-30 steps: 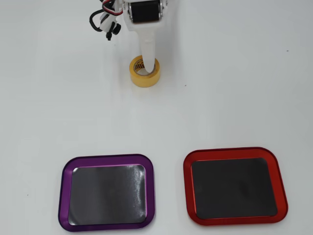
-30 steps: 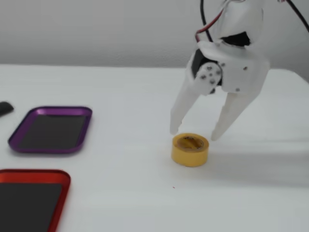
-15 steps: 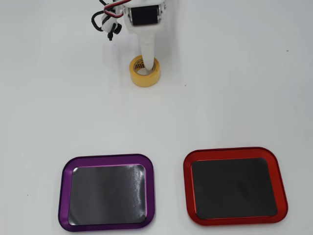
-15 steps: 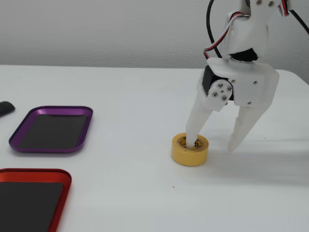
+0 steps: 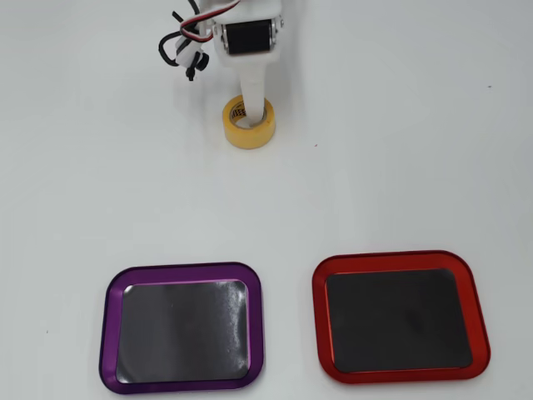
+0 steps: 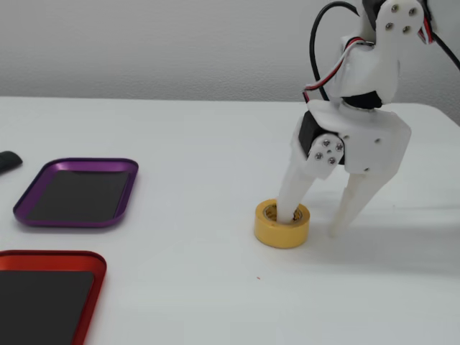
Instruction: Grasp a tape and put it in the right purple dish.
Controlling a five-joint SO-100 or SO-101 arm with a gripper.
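The tape (image 6: 282,224), a small yellow roll lying flat on the white table (image 6: 180,287), sits near the top of the overhead view (image 5: 247,123), well apart from both trays. My gripper (image 6: 314,224) stands over it with its jaws apart: in the fixed view one white finger (image 6: 293,188) reaches down into the hole of the roll, and the other finger (image 6: 353,200) comes down outside the roll on its right, so that the roll's right wall lies between them. Whether either finger touches the tape cannot be told from these views. In the overhead view the inner finger (image 5: 251,93) appears as a white bar running from my wrist housing down into the core, where printed cardboard shows at the left edge of the hole. Black and red cables (image 5: 185,46) loop beside the housing. The purple dish (image 5: 181,327), a shallow rounded-rectangle tray with a shiny purple rim and a dark inner mat, lies at the lower left of the overhead view and at the left of the fixed view (image 6: 29,215). A red tray (image 5: 401,317) of the same shape lies just beside it, at the lower right of the overhead view. A dark object (image 6: 7,161), cut off at the left edge of the fixed view, rests near the purple dish.
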